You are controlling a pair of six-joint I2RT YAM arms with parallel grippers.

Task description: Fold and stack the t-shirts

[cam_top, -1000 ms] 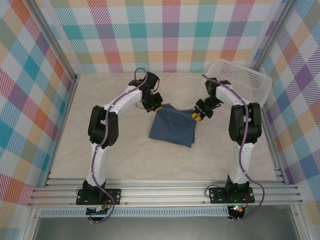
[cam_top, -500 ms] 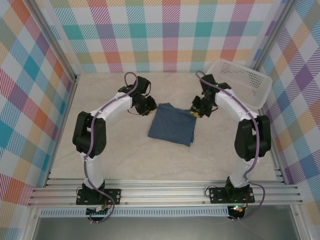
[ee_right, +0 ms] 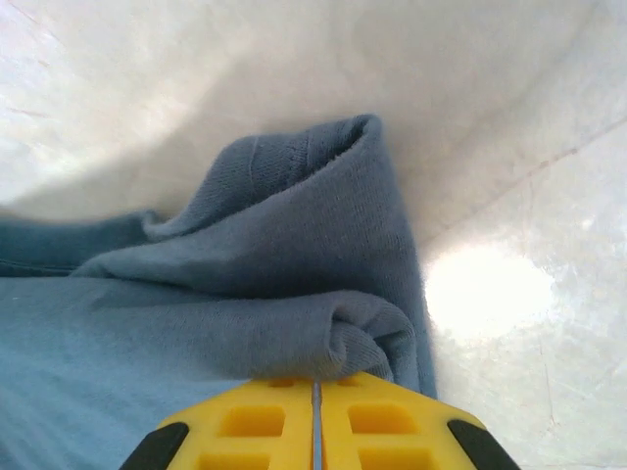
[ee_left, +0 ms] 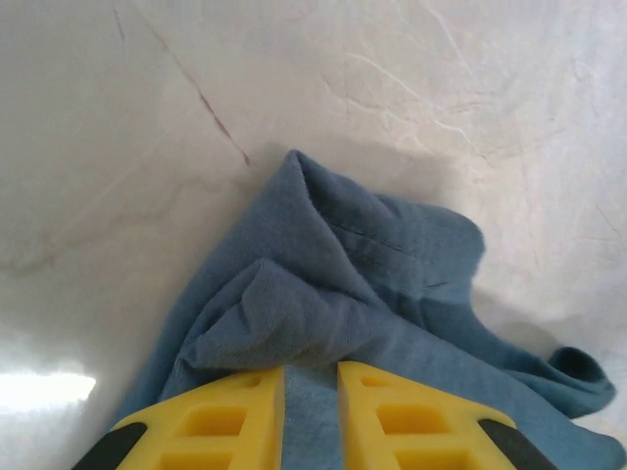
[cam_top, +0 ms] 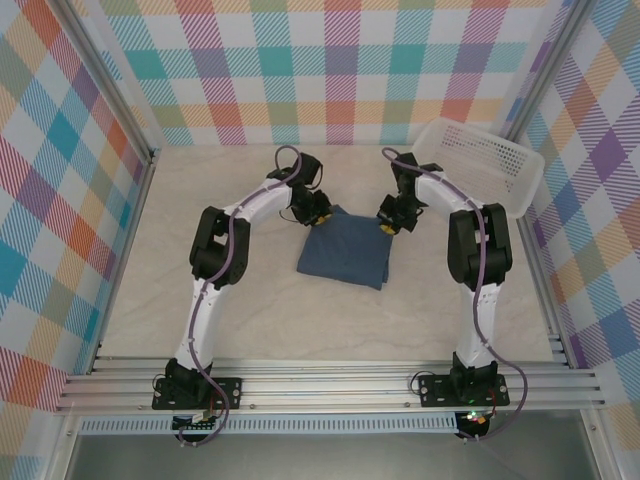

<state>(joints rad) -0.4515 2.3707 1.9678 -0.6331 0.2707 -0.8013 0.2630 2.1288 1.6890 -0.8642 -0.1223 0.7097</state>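
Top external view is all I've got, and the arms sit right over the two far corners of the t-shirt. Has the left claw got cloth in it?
Observer: No. On the left wrist camera the left claw has an empty gap between its yellow fingers, which stand close together.
Operator: And the right one?
Observer: On the right wrist camera the right claw is shut, with its fingers meeting. A rolled fold of the shirt is bunched at their tips, and I cannot tell whether any cloth is caught between them.
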